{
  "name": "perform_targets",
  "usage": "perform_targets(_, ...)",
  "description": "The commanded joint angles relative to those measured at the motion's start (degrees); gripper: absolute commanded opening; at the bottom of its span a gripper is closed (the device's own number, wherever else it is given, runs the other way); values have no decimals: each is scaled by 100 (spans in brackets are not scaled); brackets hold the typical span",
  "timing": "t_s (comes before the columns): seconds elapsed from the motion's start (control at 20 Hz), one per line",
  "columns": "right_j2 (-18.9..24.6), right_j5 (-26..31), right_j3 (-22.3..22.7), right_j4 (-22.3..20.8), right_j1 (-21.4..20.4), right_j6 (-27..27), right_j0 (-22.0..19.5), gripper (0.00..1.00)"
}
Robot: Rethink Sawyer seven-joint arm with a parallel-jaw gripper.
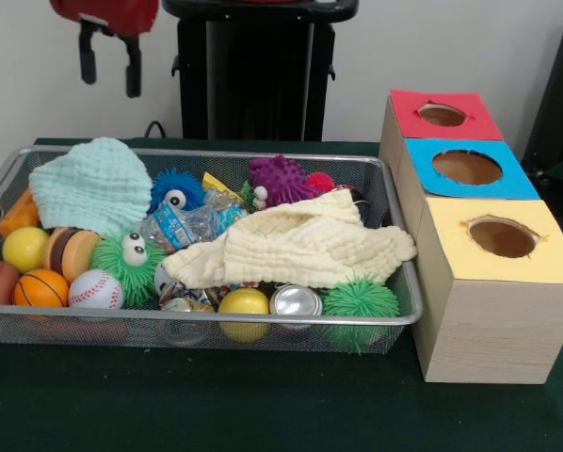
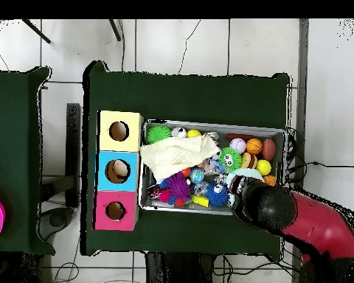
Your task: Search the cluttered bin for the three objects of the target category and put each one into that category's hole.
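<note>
Front view: wire bin point(image 1: 406, 315) is sitting on the green surface point(image 1: 263, 405), serving as the landmark for every line below.
Near wall of the bin: a yellow ball point(image 1: 244, 303), a metal can point(image 1: 296, 300) and a green spiky ball point(image 1: 361, 298) are lying just behind it, with a baseball point(image 1: 95, 289) and a small basketball point(image 1: 40, 287) toward its left corner.
Middle of the bin: a pale yellow cloth point(image 1: 300, 247) is sprawling across the clutter; a green fuzzy toy with eyes point(image 1: 129, 258) is resting left of it.
Left side of the bin: a mint cloth point(image 1: 91, 186) is lying heaped over other items.
Far wall of the bin: a blue fuzzy toy with eyes point(image 1: 176, 191) and a purple spiky toy point(image 1: 280, 179) are sitting close against it.
Right of the bin: three wooden boxes are standing in a row, touching one another, the yellow-topped box point(image 1: 498, 247) nearest, the blue-topped box point(image 1: 467, 169) behind it, the red-topped box point(image 1: 442, 115) farthest, each showing a round hole.
Above the bin's far left corner: the end effector point(image 1: 109, 61) is hanging well clear of the contents, its two dark fingers point(image 1: 132, 68) spread apart and holding nothing.
Overhead view: the red arm point(image 2: 320, 225) is reaching over the bin's point(image 2: 144, 166) corner farthest from the boxes.
</note>
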Motion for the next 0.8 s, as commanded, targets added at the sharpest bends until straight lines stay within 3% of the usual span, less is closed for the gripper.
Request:
perform_targets(0.05,52,-548,206,-119,497,1003,550,100)
perform_targets(0.45,-174,-633,201,287,663,1335,1094,100)
perform_targets(0.8,-290,-421,-183,649,888,1444,1484,100)
